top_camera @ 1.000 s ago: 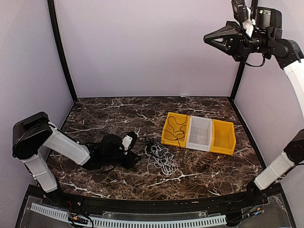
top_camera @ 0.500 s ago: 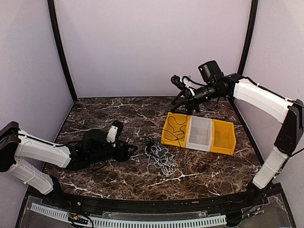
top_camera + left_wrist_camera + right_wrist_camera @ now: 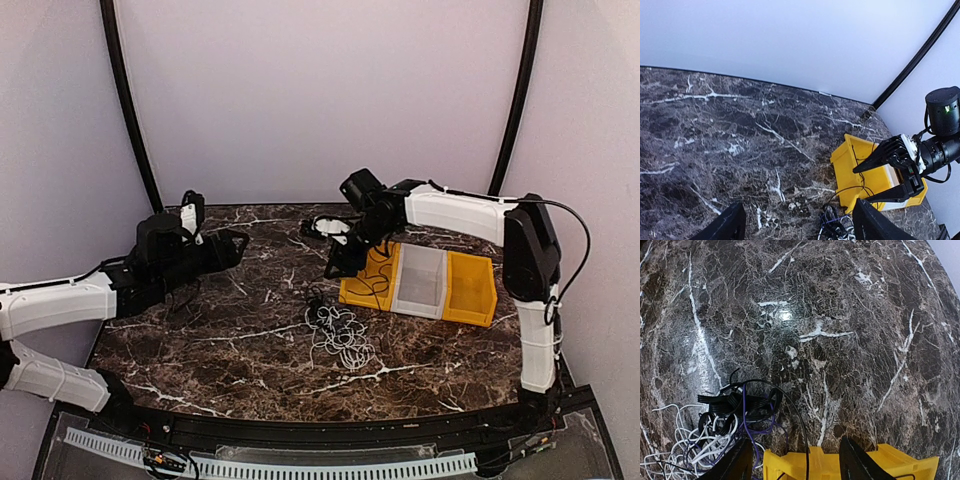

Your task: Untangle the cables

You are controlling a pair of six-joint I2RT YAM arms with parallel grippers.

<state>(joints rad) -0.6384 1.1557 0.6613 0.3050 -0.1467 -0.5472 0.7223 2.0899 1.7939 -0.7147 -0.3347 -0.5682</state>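
The cables (image 3: 340, 335) lie as a tangled heap of white, black and purple cords on the marble table, just in front of the left yellow bin (image 3: 352, 290). One thin black cable (image 3: 801, 425) arcs from the heap over the bin's rim (image 3: 860, 466) into that bin. My right gripper (image 3: 325, 248) hovers open above the bin's near-left corner, holding nothing. My left gripper (image 3: 235, 245) hangs open and empty over the far-left table, well away from the heap. In the left wrist view the heap (image 3: 836, 226) shows at the bottom edge, with the right gripper (image 3: 861, 186) over the yellow bin (image 3: 852, 167).
A white bin (image 3: 420, 280) and a second yellow bin (image 3: 470, 290) stand in a row right of the first. Black frame posts (image 3: 130, 120) rise at the back corners in front of pale walls.
The left arm lifted from beside the heap and swung back to the far left, jaws widening. The right arm came down from high on the right to the left yellow bin and opened.
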